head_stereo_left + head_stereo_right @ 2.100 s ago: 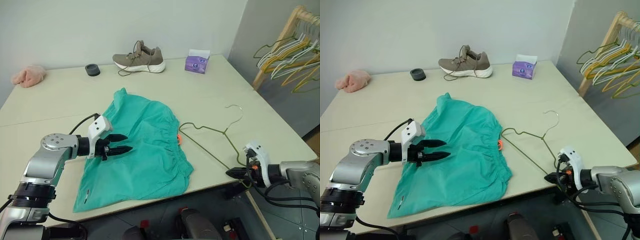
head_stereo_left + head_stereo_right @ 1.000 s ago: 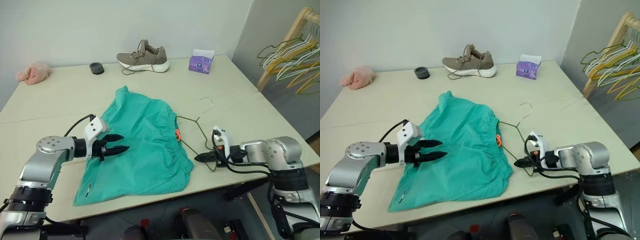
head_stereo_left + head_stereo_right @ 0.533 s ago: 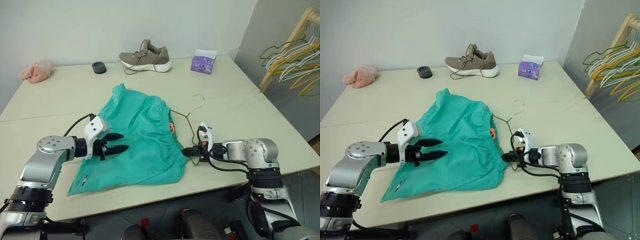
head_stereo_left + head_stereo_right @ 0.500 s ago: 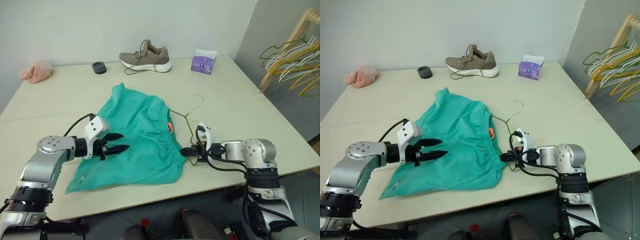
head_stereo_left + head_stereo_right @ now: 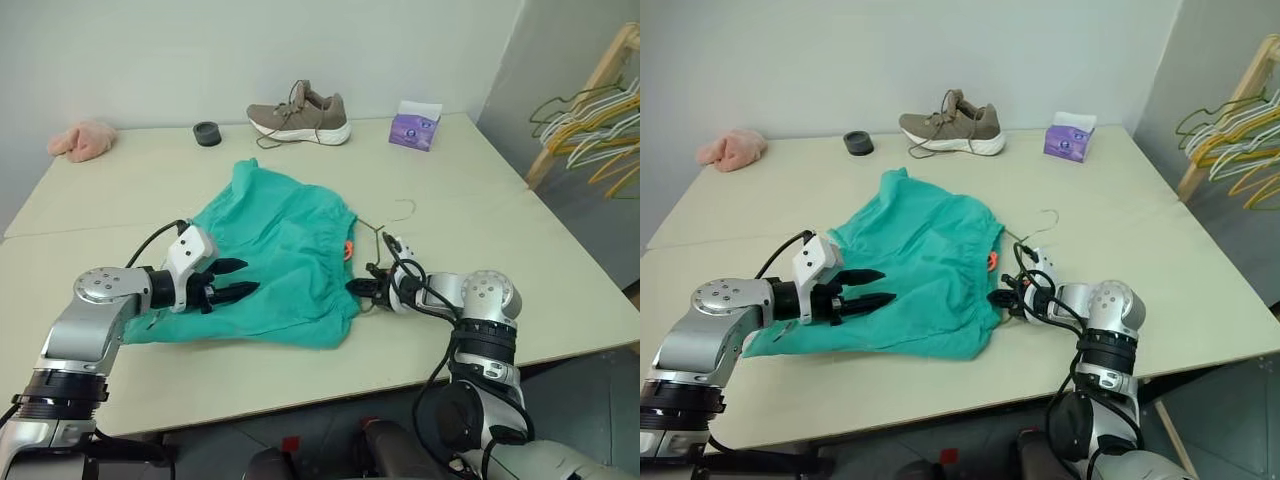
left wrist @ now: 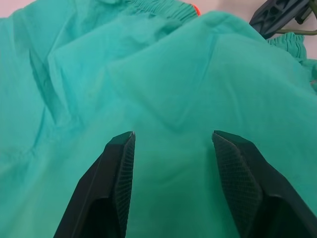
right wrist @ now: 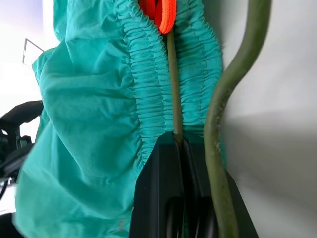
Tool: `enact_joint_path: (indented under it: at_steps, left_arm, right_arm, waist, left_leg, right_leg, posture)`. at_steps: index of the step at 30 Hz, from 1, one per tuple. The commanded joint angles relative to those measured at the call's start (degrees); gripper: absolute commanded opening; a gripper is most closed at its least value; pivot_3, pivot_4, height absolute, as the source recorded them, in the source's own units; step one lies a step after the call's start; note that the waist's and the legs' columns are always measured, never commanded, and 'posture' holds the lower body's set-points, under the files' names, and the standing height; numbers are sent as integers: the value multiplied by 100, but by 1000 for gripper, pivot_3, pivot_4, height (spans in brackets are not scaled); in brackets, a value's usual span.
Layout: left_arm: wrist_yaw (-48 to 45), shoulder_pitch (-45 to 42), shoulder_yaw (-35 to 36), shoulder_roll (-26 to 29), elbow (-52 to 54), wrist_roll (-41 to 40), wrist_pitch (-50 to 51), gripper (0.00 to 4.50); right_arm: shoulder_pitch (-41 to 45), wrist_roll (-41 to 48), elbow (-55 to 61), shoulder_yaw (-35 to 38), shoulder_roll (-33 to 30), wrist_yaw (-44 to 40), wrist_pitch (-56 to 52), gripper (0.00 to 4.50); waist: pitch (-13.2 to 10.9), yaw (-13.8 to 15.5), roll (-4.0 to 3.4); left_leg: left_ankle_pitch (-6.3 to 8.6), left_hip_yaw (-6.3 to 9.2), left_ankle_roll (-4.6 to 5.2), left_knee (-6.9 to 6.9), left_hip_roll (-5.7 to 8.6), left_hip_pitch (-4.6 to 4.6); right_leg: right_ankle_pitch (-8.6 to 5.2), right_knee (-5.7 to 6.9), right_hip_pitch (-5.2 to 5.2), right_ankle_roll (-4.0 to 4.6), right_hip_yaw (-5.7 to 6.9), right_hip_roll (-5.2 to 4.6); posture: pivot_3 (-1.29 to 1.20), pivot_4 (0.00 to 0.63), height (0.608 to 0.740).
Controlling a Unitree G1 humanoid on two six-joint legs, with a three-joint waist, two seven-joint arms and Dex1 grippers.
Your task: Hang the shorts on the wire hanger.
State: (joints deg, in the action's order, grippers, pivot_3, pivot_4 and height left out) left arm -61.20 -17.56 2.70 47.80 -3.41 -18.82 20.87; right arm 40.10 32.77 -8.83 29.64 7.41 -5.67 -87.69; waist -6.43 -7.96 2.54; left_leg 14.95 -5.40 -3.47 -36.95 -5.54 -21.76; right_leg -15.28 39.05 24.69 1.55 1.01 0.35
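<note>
While the shorts (image 5: 275,262) lie spread on the table (image 5: 520,250), a little left of its middle, we see their gathered waistband on the right side, running from far to near, with the orange tag (image 5: 348,250) on it. The hanger (image 5: 385,228) lies just right of that waistband, its hook (image 5: 403,209) pointing to the far right and its wire reaching in against the elastic edge.

Our right gripper (image 5: 1002,298) is clenched on the hanger's wire at the near end of the waistband; in the right wrist view the thin wire runs straight out from between the shut fingers (image 7: 171,198) and along the gathers toward the tag. Whether the wire is already inside the waist opening or just lies on top of it we cannot tell.

Our left gripper (image 5: 232,278) hovers over the left part of the shorts with its fingers (image 6: 116,186) spread and nothing between them, pointing right across the cloth.

The coming move, as we judge it, turns on this: the waistband lies to the left of the right gripper, its long axis crosswise to the wire's push, so the hanger must go leftward into the opening. The left gripper is the nearer one to pin or lift the cloth.
</note>
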Motion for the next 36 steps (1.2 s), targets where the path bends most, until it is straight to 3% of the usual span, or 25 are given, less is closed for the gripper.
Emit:
enact_joint_path:
  at_steps: [1, 6, 11, 12, 19, 28, 36]
  left_arm:
    - [115, -41, 189, -40, 114, -43, -66, 2605]
    - [460, -200, 320, -243, 23, -76, -33, 2605]
    - [723, -483, 561, -402, -121, -174, -31, 2605]
    - [803, -574, 645, -415, -177, -174, -80, 2779]
    - [741, -1286, 1216, -108, -128, -619, 134, 4463]
    - [-257, -2548, 717, 967, -1274, 136, -1020, 4463]
    - [-1396, -2702, -257, 1109, -2033, 922, -2204, 4463]
  right_arm:
    - [-25, 218, 568, -579, 40, -502, 749, 0]
    - [-534, -526, 1174, -2426, -687, -1478, 2612, 0]
    - [-785, -1174, 1226, -3449, -1099, -1926, 4140, 0]
    - [-807, -1332, 1213, -3652, -1169, -2012, 4448, 0]
    - [-815, -2118, 933, -4424, -1469, -2318, 5808, 0]
    - [-788, -2804, 775, -5011, -1990, -2855, 6728, 0]
    - [-758, -3416, 809, -5425, -2261, -3145, 7541, 0]
  waist:
    - [1, -3, 0]
    - [2, -15, 1]
    - [3, -19, 3]
    - [4, -22, 3]
    - [5, -4, 6]
    - [13, -12, 16]
    - [20, -2, 26]
  left_leg:
    - [0, -2, 0, -2, 1, -21]
    - [0, 1, 0, 1, -3, -38]
    - [0, 4, 0, -5, 1, -46]
    - [-1, 4, 0, -5, 1, -45]
    - [-1, 6, -2, -11, 0, -39]
    - [-3, -1, -4, -16, 7, -25]
    - [-4, -6, -6, -36, 6, -19]
  right_leg:
    - [3, 7, 27, -2, -3, 0]
    - [4, 14, 49, -2, -2, 1]
    - [4, 12, 50, -3, 1, 2]
    - [5, 13, 51, -4, 1, 2]
    - [6, 36, 53, -4, 2, 2]
    - [6, 58, 52, -3, 0, 9]
    - [3, 91, 56, -6, -2, 12]
  posture:
    - [-113, 60, 740]
    - [-116, 60, 740]
    - [-117, 60, 740]
    - [-117, 61, 740]
    - [-107, 61, 740]
    - [-90, 51, 740]
    - [-93, 51, 740]
